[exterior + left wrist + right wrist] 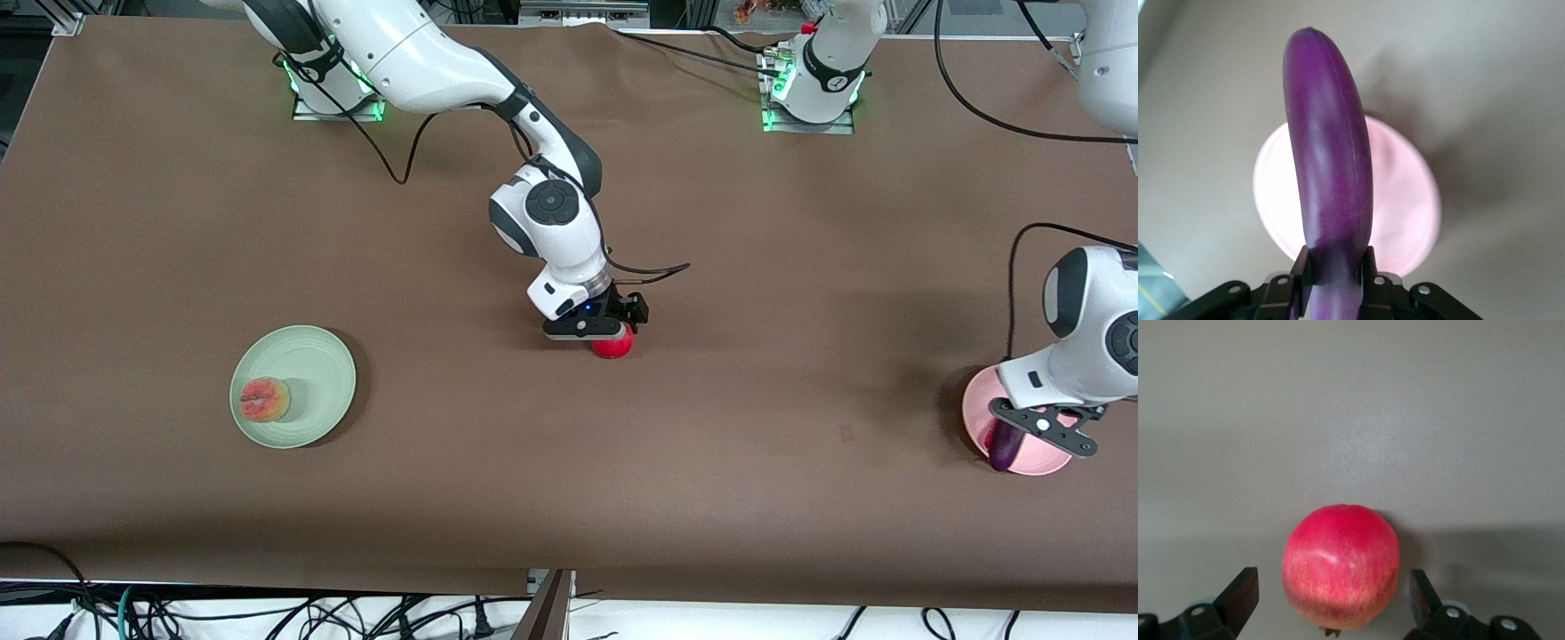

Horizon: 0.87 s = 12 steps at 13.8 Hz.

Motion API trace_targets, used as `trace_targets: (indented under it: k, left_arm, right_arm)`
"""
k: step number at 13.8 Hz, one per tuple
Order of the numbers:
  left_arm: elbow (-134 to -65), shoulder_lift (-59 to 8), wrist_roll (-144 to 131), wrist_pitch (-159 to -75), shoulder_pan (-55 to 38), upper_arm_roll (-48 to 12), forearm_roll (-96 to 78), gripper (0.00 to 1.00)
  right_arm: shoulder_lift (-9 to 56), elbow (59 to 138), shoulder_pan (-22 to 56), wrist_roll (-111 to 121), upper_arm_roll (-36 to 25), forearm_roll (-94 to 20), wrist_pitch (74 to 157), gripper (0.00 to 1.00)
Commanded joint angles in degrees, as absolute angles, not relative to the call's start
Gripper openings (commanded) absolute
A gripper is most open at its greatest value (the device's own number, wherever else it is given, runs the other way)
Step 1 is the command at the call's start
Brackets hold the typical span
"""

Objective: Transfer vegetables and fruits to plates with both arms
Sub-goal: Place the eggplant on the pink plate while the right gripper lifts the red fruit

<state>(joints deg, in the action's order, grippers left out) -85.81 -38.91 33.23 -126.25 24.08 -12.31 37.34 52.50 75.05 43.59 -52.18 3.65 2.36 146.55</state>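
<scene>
Purple and glossy, the long slim eggplant [1003,455] hangs from my left gripper [1040,428] over the plain pink round plate [978,411], which lies nearest the front camera at the left arm's end of the table. In the left wrist view the black fingers [1302,269] pinch the eggplant [1330,167] close to one end, so most of its length dangles over the pink plate [1405,200]. I judge the skin slick and the body firm but light; a hold nearer its middle would swing less.

About as near the camera, toward the right arm's end, the pale green ringed plate [320,356] carries the fuzzy orange-pink peach [265,399].

Farther up, mid-table, my right gripper [597,331] is low around the round red pomegranate-like fruit [613,344], which sits on the brown table covering [756,311]. Its fingers [1241,593] stand wide on either side of the fruit [1341,565], not touching. That fruit looks hard, smooth and apt to roll, so I would take it across its widest part.
</scene>
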Motion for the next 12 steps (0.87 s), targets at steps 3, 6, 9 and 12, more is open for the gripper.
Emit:
trace_targets:
  k: [3, 6, 9, 12]
  left_arm:
    - [-77.0, -46.0, 44.0, -128.6, 24.2, -8.8, 39.3, 0.14]
    - [-76.9, -47.5, 44.0, -128.7, 25.2, -8.7, 38.8, 0.17]
    - [-76.6, -48.6, 44.1, -131.7, 26.1, -8.7, 38.9, 0.3]
    - [-76.7, -49.0, 43.7, -131.8, 26.3, -8.7, 38.8, 1.0]
  right_arm:
    - [54.3, 74.1, 44.3, -53.3, 2.6, 3.3, 150.1, 1.0]
    - [55.0, 74.2, 44.7, -53.3, 1.8, 3.4, 151.3, 1.0]
    - [56.0, 74.1, 45.5, -53.3, 0.9, 3.4, 153.5, 1.0]
    - [56.1, 74.2, 45.5, -53.3, 0.9, 3.4, 153.8, 0.92]
